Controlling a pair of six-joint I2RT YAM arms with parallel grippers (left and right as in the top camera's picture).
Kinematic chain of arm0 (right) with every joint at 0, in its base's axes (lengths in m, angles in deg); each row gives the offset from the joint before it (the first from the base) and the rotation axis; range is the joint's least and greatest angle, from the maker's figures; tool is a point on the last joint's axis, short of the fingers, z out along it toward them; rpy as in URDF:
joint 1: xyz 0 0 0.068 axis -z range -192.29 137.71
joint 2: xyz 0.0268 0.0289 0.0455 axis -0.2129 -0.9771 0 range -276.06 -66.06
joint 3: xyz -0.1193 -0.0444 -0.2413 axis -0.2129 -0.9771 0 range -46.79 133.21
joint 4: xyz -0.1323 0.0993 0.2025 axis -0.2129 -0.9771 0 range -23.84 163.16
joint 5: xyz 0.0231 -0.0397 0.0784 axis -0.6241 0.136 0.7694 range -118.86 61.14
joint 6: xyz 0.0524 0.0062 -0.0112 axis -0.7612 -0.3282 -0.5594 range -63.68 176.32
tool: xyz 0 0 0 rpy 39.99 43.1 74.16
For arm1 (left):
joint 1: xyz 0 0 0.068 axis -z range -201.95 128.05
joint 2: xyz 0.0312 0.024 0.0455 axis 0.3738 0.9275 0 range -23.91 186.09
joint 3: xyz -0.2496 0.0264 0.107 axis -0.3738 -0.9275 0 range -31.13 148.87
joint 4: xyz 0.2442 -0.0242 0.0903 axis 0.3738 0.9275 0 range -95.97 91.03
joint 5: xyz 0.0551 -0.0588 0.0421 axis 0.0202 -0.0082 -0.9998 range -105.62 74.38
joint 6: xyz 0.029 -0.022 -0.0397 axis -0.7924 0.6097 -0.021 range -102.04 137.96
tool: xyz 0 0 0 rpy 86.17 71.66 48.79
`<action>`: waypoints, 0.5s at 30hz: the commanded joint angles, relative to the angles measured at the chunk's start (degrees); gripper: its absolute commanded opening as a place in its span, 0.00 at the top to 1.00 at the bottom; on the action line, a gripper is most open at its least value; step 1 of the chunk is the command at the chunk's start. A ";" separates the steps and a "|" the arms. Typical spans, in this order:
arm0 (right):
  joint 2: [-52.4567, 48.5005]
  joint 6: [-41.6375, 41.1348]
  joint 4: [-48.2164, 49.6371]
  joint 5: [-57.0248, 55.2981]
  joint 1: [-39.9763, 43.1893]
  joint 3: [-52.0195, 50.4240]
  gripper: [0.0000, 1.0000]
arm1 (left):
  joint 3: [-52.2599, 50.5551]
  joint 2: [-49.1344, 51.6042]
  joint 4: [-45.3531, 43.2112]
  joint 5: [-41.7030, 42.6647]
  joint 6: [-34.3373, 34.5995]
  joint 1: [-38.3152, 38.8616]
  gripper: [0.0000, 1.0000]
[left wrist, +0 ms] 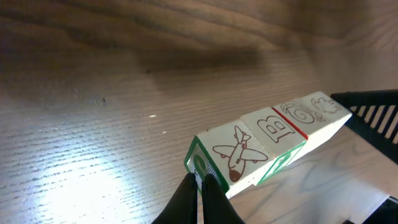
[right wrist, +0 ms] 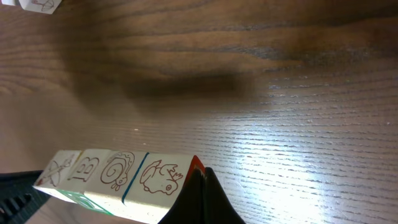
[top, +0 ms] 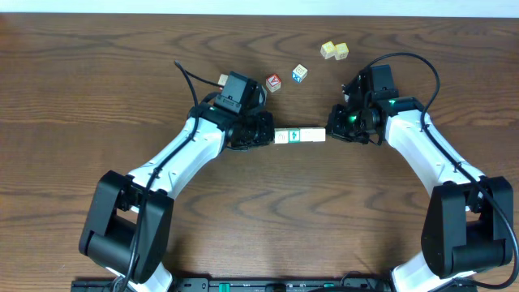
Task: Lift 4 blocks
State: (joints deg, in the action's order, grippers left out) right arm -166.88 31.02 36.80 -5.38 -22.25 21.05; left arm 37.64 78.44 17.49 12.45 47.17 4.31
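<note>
Four cream-white picture and letter blocks (top: 300, 135) form one straight row between my two grippers. In the left wrist view the row (left wrist: 267, 146) shows a plane, a B, a snail and a fourth face, with green edges. It hangs off the table, and its shadow lies apart on the wood. My left gripper (top: 270, 136) is shut, its tips (left wrist: 200, 180) pressed against the row's green end face. My right gripper (top: 330, 134) is also shut, its tips (right wrist: 202, 175) pushing on the opposite, red-edged end of the row (right wrist: 118, 174).
A red-faced cube (top: 273, 82) and a blue-faced cube (top: 300, 74) lie just behind the row. Two pale yellow cubes (top: 334, 51) sit farther back right. Both white arms angle in from the near edge.
</note>
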 commanded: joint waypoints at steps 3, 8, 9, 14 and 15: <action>0.37 -0.79 0.35 11.85 -3.87 0.39 0.99 | 0.07 0.96 -1.88 5.68 0.46 2.82 0.93; 0.37 -0.81 0.33 10.88 -4.39 0.39 0.99 | 0.07 2.51 -1.88 5.73 0.52 2.97 0.93; 0.37 -0.81 0.31 10.71 -4.57 0.37 0.99 | 0.07 2.93 -1.88 5.75 0.55 3.08 0.93; 0.37 -0.81 0.15 9.09 -5.46 0.11 0.99 | 0.07 4.31 -2.10 5.75 1.14 3.58 0.93; 0.37 -0.83 0.15 8.44 -5.66 -0.17 0.99 | 0.07 4.37 -2.14 5.73 1.14 3.67 0.93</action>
State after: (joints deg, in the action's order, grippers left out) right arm -166.88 31.02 37.02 -6.47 -22.99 21.05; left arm 37.32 82.55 17.38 12.23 47.89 4.99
